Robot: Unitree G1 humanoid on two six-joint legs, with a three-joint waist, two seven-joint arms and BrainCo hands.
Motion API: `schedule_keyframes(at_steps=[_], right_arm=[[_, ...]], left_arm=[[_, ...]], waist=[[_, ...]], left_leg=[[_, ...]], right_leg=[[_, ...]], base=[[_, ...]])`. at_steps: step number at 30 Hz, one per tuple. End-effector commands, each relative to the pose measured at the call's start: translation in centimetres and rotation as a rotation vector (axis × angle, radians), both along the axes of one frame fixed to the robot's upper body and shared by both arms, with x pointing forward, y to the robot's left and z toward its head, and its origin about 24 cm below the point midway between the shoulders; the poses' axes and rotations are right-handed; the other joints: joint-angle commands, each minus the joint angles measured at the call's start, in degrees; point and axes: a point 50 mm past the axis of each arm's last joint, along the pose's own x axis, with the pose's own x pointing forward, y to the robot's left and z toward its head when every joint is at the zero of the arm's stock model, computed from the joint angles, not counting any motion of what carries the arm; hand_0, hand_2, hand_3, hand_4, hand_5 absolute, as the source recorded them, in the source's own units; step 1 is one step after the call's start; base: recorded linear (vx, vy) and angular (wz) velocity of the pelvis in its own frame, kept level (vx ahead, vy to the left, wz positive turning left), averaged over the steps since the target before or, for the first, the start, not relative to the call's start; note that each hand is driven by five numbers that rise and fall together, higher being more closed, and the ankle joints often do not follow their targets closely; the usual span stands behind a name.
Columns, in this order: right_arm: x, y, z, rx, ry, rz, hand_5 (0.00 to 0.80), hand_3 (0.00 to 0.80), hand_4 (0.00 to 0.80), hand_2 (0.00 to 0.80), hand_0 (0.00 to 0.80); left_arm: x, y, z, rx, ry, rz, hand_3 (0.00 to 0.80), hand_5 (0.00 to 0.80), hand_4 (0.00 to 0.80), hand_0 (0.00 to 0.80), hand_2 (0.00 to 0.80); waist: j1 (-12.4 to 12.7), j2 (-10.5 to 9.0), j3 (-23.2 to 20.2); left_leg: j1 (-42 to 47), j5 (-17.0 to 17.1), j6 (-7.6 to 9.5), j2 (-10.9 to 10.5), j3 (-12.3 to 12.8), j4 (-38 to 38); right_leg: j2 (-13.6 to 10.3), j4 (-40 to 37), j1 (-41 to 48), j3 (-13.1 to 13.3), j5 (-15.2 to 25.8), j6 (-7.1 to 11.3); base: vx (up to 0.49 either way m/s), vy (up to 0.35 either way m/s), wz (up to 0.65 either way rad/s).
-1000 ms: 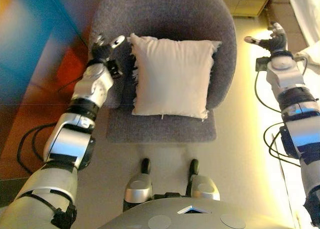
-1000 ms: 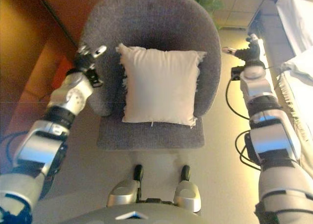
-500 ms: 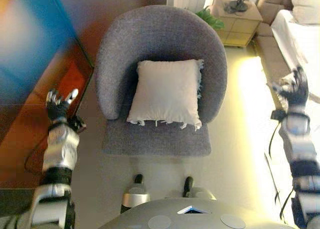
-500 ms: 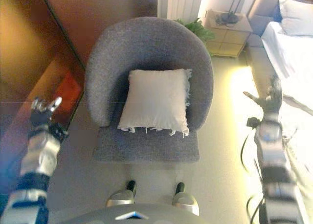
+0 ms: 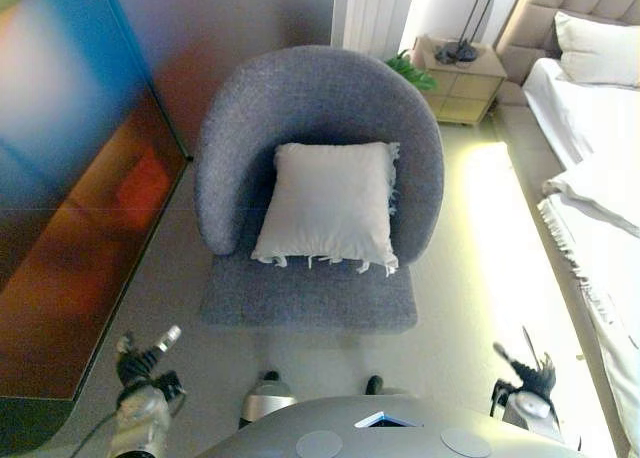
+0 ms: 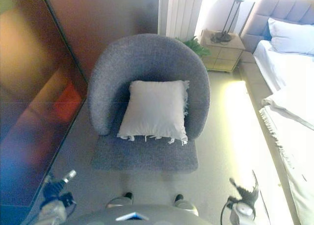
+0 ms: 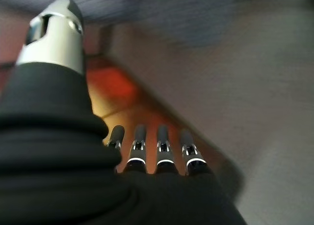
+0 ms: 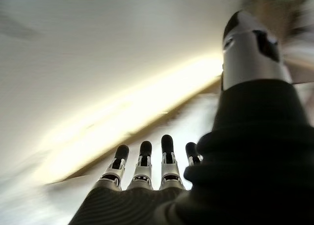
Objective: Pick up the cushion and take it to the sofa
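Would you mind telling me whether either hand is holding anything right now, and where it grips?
Nothing is held. The left hand and right hand are open and low; the cushion rests on the armchair.

Bedroom in home: bed (image 6: 294, 82) with pillow (image 6: 288, 36), nightstand (image 6: 221, 50) with lamp (image 6: 229, 16), grey armchair (image 6: 147, 102).

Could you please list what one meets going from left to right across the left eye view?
left hand → armchair holding the cushion → bedside table → right hand → bed
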Motion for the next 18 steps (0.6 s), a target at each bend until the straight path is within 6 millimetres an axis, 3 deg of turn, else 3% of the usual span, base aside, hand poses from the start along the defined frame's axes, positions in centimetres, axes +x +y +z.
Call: schedule_keyframes(at_steps=[1, 4, 8, 13, 18], right_arm=[[3.4, 2.5, -1.0, 0.147, -0.056, 0.08, 0.0, 0.0, 0.0, 0.0, 0.0], [1.6, 5.4, -2.5, 0.258, 0.09, 0.157, 0.0, 0.0, 0.0, 0.0, 0.0], [-0.2, 6.7, -3.3, 0.366, 0.223, 0.173, 0.0, 0.0, 0.0, 0.0, 0.0], [-0.7, 7.1, -3.5, 0.426, 0.311, 0.249, 0.0, 0.0, 0.0, 0.0, 0.0], [-0.1, 7.1, -3.4, 0.435, 0.33, 0.378, 0.0, 0.0, 0.0, 0.0, 0.0]], left_arm=[[1.9, -0.6, -0.6, 0.086, 0.07, -0.048, 0.0, 0.0, 0.0, 0.0, 0.0], [0.7, -2.5, -1.9, 0.086, 0.22, -0.078, 0.0, 0.0, 0.0, 0.0, 0.0], [-0.8, -5.1, -3.4, -0.077, 0.36, -0.137, 0.0, 0.0, 0.0, 0.0, 0.0], [-2.9, -7.5, -4.4, -0.352, 0.536, -0.098, 0.0, 0.0, 0.0, 0.0, 0.0], [-2.3, -7.6, -4.3, -0.403, 0.57, -0.118, 0.0, 0.0, 0.0, 0.0, 0.0]], waist=[[-0.7, 1.21, 2.5], [-1.2, 1.78, 2.2], [-2.0, 2.03, 1.9], [-2.9, 2.27, 1.5], [-3.4, 2.34, 1.3]], left_leg=[[2.3, -1.7, 1.54, -0.1, 2.2, 0.4], [2.2, -1.5, 1.45, 0.0, 2.4, 0.4], [2.7, -2.3, 1.28, 0.2, 2.8, 0.4], [2.8, -2.6, 1.13, 0.4, 3.5, 0.4], [2.6, -2.8, 1.24, 0.5, 3.7, 0.4]], right_leg=[[-1.8, 3.0, 4.3, 0.2, -3.0, 1.82], [-1.2, 2.9, 4.4, 0.7, -3.3, 0.96], [-0.8, 2.1, 5.4, 0.7, -3.9, 0.57], [-0.5, 2.1, 5.3, 0.9, -4.2, 0.49], [-0.2, 2.2, 4.8, 1.3, -4.4, 0.47]], base=[[-0.112, -0.031, -0.08], [-0.108, -0.021, -0.11], [-0.048, -0.014, -0.05], [-0.03, -0.004, -0.09], [-0.029, -0.007, -0.06]])
